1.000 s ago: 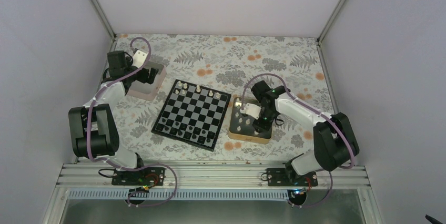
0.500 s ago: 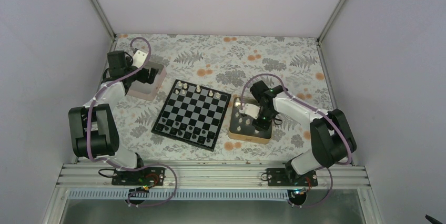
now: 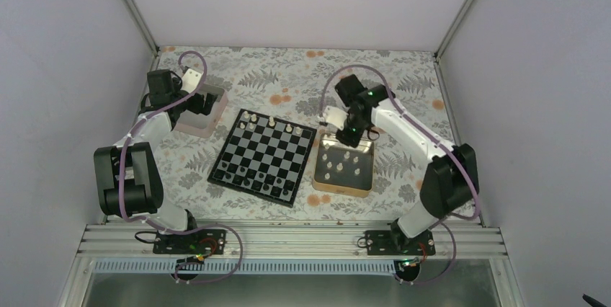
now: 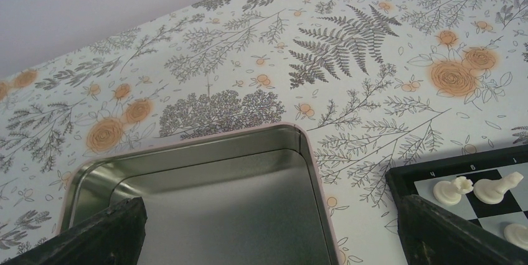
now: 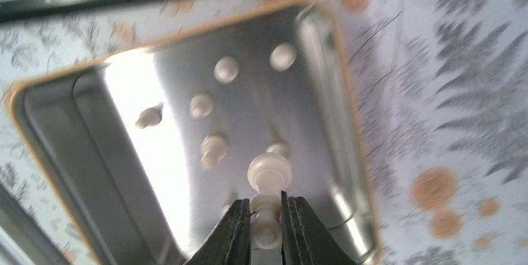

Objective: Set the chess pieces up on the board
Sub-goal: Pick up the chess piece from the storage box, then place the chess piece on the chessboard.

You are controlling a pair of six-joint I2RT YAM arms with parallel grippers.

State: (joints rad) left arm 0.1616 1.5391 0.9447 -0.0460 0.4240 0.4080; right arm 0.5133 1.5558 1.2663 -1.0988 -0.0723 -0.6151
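At the near edge the two arm bases sit on a metal rail (image 3: 288,238). Beyond it the board (image 3: 266,156) lies on the flowered cloth (image 3: 310,80), with small dark chessmen (image 3: 241,174) along its near ranks and a few cream pieces (image 3: 271,121) along its far ranks. Just to the board's right lies the gold tin (image 3: 342,189), with loose cream chessmen (image 5: 226,69) scattered on its shiny floor. The right gripper (image 5: 266,206) hangs over the tin's far edge, its jaws clamped on the stem of a cream chessman (image 5: 269,172) held clear above the tin floor; in the overhead view its wrist hides the tin's far rim. Farther back and left, the pinkish silver tin (image 4: 212,215) lies just off the board's far left corner; the left gripper (image 4: 269,221) hovers over it with its jaws wide apart, holding nothing, and the arm covers part of that tin from above.

A second ago the right gripper was down inside the gold tin, masking its right half; now it is raised and farther back, with the tin floor in plain sight; the left arm, the board and both tins are unchanged.
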